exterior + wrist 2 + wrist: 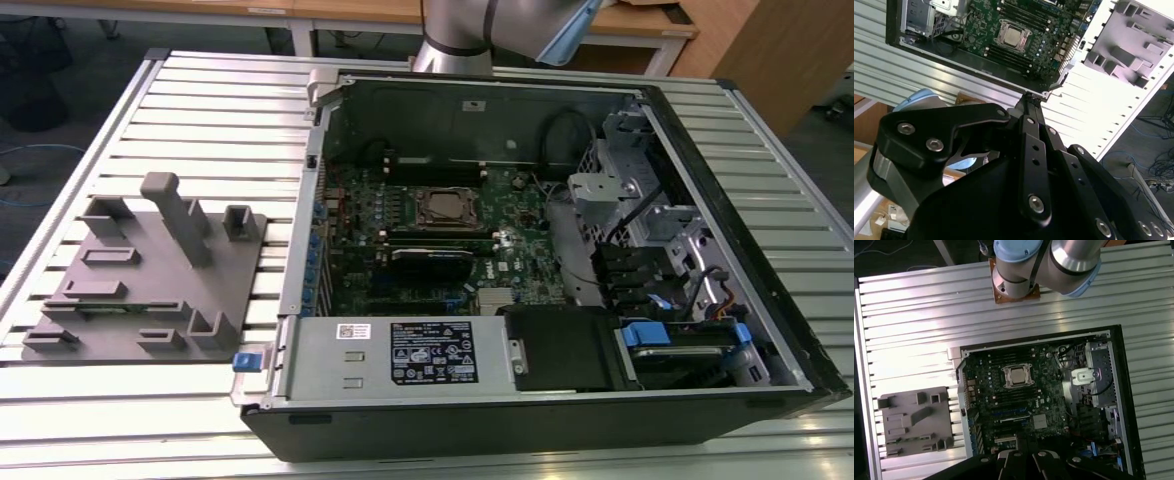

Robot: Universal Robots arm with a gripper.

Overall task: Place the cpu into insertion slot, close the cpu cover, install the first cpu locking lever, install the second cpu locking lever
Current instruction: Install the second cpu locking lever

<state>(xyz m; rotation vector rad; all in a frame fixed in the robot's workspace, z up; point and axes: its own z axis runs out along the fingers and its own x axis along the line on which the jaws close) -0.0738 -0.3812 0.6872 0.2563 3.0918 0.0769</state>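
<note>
A ribbed aluminium table (pixel 120 130) carries an open black computer case (pixel 534 420) lying on its side, its motherboard (pixel 414 250) facing up. In the exterior view, a grey moulded fixture tray (pixel 147 290) sits on the table at about 9 o'clock from the case, just beside its metal wall but apart from it. Beyond the table, wooden desks and a dark floor with loose cables show around the edges. The cpu (pixel 447 207) lies seated in the insertion slot (pixel 1016 376) near the middle of the board, toward 12 o'clock from the black card (pixel 430 263); its dull silver top shows through the cpu cover (pixel 1013 36), which lies flat around it. The arm's base (pixel 1016 270) stands on the table past the far edge of the case. The gripper (pixel 1030 100) hangs high above the table, well apart from the board, its black fingers (pixel 1029 145) drawn together to a narrow tip with nothing between them. The space over the case is open, bounded by the drive cage (pixel 641 190) at 3 o'clock and the case wall at 9 o'clock.
</note>
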